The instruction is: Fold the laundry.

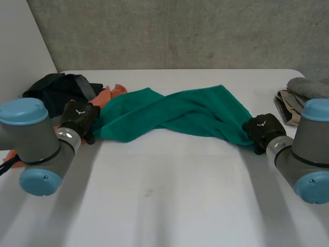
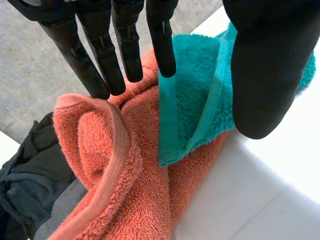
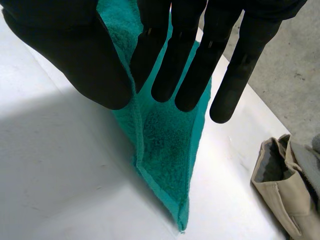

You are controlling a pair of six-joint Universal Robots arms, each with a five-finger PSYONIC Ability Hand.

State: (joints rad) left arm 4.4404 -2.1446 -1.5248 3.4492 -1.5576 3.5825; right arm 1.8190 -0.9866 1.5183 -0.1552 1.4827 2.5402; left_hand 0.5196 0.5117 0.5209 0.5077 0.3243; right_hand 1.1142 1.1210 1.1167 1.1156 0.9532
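Left hand (image 1: pixel 79 117), right hand (image 1: pixel 262 128) — pinching green towel (image 1: pixel 175 116) ends

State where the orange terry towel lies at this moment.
In the head view the orange terry towel lies to the robot's left, between the dark clothes pile and the green terry towel, beside the left hand.
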